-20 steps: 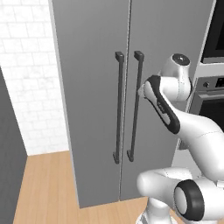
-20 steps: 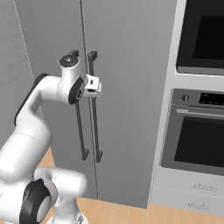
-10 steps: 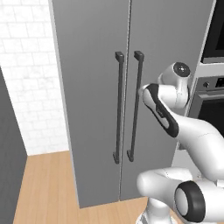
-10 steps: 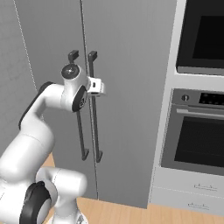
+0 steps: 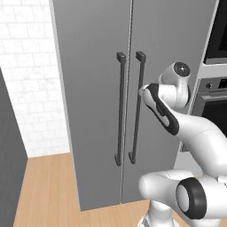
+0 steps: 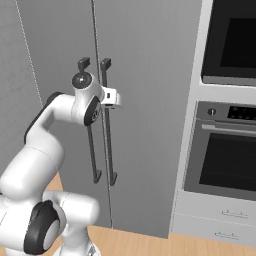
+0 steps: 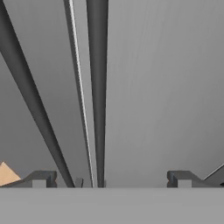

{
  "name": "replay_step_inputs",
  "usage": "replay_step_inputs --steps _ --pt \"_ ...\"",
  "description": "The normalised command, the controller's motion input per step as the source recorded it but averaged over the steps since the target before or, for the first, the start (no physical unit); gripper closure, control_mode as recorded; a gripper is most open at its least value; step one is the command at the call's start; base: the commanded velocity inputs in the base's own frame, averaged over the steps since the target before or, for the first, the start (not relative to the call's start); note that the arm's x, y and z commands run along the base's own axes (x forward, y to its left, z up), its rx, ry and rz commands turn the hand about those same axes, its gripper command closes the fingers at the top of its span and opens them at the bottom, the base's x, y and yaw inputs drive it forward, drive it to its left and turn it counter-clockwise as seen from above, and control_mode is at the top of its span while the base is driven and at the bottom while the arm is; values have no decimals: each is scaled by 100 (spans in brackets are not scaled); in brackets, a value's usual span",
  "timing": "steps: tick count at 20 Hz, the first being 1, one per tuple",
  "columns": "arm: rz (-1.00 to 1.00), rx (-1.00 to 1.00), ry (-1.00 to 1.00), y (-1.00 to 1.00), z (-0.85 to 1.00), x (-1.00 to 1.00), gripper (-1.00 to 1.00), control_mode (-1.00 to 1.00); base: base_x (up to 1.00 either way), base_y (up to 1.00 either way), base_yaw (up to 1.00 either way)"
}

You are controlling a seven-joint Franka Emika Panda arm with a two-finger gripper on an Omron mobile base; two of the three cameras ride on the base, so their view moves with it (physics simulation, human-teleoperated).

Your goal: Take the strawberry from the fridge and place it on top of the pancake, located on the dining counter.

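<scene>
The fridge (image 5: 93,66) is a tall grey cabinet with both doors closed, so the strawberry is hidden. The pancake and the dining counter are out of view. My gripper (image 7: 111,178) is open and held short of the right door's dark bar handle (image 7: 97,87). That bar is still ahead of the two fingertips (image 7: 41,177) without touching either. In the right base view the white hand (image 6: 112,96) sits in front of the upper part of the right handle (image 6: 107,135). The left handle (image 5: 119,111) stands just beside it, across the door seam.
A steel wall oven (image 6: 225,150) with drawers (image 6: 215,220) under it stands directly right of the fridge. A white brick wall (image 5: 26,66) and a dark panel (image 5: 9,155) lie to the left. Wooden floor (image 5: 44,195) stretches in front.
The hand has moved down toward the right door handle and the upper arm joint has dropped a little. The jaws stay wide and the fridge doors stay closed.
</scene>
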Motion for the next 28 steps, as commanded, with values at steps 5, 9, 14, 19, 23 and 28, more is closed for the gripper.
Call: replay_step_inputs --steps 5,9,14,19,23,28 --pt "-6 0 0 18 0 20 -100 -100 0 0 0" --pt "-8 0 0 11 -5 34 -100 -100 0 0 0" --pt "-4 0 0 2 -9 29 -100 -100 0 0 0" --pt "0 0 -2 9 -18 32 -100 -100 0 0 0" --pt "0 0 -1 8 -20 25 -100 -100 0 0 0" --pt "0 0 0 7 -16 21 -100 -100 0 0 0"
